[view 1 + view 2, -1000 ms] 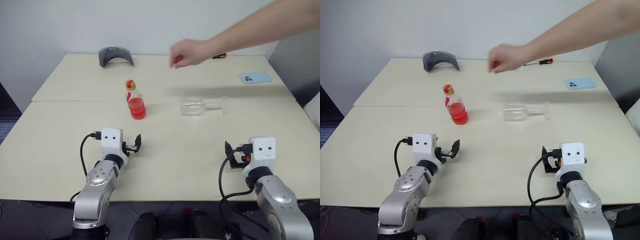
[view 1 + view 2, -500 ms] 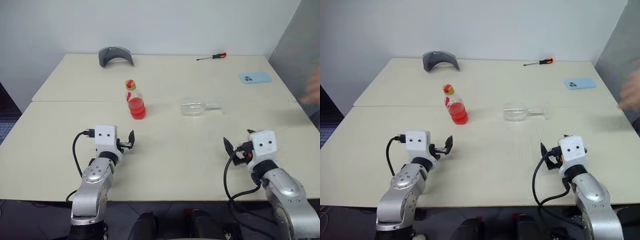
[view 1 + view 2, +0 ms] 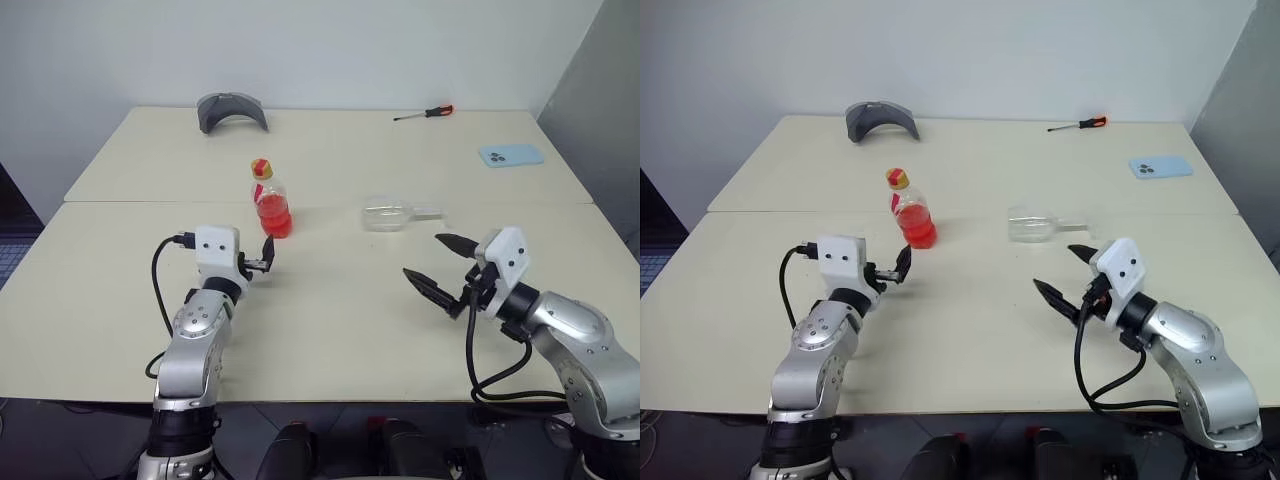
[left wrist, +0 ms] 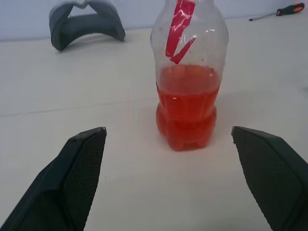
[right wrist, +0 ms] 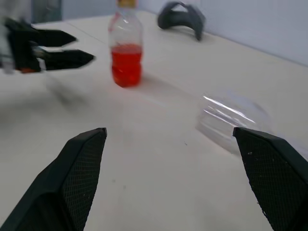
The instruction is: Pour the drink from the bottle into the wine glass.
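Observation:
The bottle (image 3: 271,203) stands upright at the table's middle left with its red-and-yellow cap on. The red drink (image 4: 186,111) fills its lower half. To its right the wine glass (image 3: 393,214) lies on its side, foot pointing right. My left gripper (image 3: 263,257) is open just in front of the bottle, level with it, and the bottle (image 4: 188,72) sits between its spread fingers but farther on. My right gripper (image 3: 422,255) is open and empty, angled leftward, a little nearer than the glass (image 5: 232,120).
A grey curved object (image 3: 231,110) lies at the back left. An orange-handled screwdriver (image 3: 426,113) and a pale blue phone (image 3: 510,155) lie at the back right. A seam (image 3: 140,203) runs across between the two tabletops.
The person's arm has left the view. My left gripper has moved forward toward the bottle. My right gripper has risen and swung left, now pointing across the table near the glass.

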Robot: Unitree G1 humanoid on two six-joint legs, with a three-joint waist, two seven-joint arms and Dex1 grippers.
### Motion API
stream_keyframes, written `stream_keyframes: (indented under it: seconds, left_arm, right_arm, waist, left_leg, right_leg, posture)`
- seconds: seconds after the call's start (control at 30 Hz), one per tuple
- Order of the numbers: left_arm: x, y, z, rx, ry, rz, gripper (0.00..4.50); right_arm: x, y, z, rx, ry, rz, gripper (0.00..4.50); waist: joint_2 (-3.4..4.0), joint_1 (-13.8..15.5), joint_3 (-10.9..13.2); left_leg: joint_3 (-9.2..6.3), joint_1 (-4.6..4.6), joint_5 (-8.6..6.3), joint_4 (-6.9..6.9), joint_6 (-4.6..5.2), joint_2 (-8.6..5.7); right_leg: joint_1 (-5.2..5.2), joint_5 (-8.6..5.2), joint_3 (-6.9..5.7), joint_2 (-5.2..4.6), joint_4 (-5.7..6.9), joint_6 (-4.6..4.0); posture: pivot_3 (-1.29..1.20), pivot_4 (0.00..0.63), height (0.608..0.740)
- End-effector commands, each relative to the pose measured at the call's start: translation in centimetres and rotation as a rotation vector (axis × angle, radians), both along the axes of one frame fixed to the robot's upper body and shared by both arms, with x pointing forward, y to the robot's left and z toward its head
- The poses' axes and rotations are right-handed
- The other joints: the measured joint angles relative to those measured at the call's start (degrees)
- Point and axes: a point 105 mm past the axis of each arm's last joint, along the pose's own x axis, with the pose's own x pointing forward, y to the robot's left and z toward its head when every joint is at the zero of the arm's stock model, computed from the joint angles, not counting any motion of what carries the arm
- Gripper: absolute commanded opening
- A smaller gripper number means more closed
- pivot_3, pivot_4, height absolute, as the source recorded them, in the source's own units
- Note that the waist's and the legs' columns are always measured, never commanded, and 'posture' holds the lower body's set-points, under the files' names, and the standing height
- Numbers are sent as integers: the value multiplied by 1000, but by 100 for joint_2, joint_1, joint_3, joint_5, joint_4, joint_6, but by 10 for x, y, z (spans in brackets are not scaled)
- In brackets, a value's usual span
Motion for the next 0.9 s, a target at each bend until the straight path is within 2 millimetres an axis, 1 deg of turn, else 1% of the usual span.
stream_keyframes:
  seconds: [0.03,0.1,0.17,0.23,0.33,0.43,0.6,0.73,0.9]
  left_arm:
    - [7,-2,15,37,-89,-16,4465]
    - [11,-7,19,51,-114,-48,4465]
    - [16,-7,20,60,-133,-40,4465]
    - [19,-5,20,49,-138,-27,4465]
    - [23,-12,16,35,-134,-48,4465]
    - [31,-12,15,10,-134,-45,4465]
    - [44,-8,12,-5,-139,-35,4465]
    - [57,-14,13,-33,-134,-81,4465]
    - [69,-20,16,-34,-140,-120,4465]
  right_arm:
    - [2,6,11,10,-19,64,4500]
    - [6,8,13,12,-23,69,4500]
    - [10,10,14,1,-39,69,4500]
    - [13,11,15,0,-48,66,4500]
    - [16,11,18,7,-57,56,4500]
    - [15,12,19,8,-58,56,4500]
    - [13,10,19,6,-50,42,4500]
    - [10,9,21,3,-50,33,4500]
    - [9,7,22,-5,-50,19,4500]
  waist:
    - [-1,10,0]
    - [-1,14,0]
    - [-1,14,0]
    - [-1,14,0]
    - [0,15,0]
    - [-1,19,0]
    - [-1,16,0]
    - [-2,18,0]
    - [-2,15,1]
  left_leg:
    - [0,0,0,1,0,0]
    - [0,-1,0,2,0,0]
    - [-1,-1,0,2,0,0]
    - [-1,-2,0,2,-1,0]
    - [0,-3,1,2,-1,0]
    - [-3,-4,1,4,-1,0]
    - [-1,-6,1,5,-1,0]
    - [-2,-8,1,6,-1,-1]
    - [-2,-10,1,8,-2,-2]
  right_leg:
    - [1,0,0,-1,-1,0]
    - [1,0,-1,-1,-1,0]
    - [0,1,-1,-1,0,0]
    - [-1,1,-1,-2,0,0]
    - [-2,1,0,-3,0,0]
    - [-2,1,-3,-3,0,0]
    - [-4,1,-2,-3,2,0]
    - [-4,1,-3,-3,2,0]
    - [-6,1,-4,-3,1,1]
  posture:
    - [0,150,740]
    - [0,150,740]
    - [0,150,740]
    - [0,150,740]
    - [0,150,740]
    - [0,150,740]
    - [0,150,740]
    - [0,150,740]
    - [0,150,740]
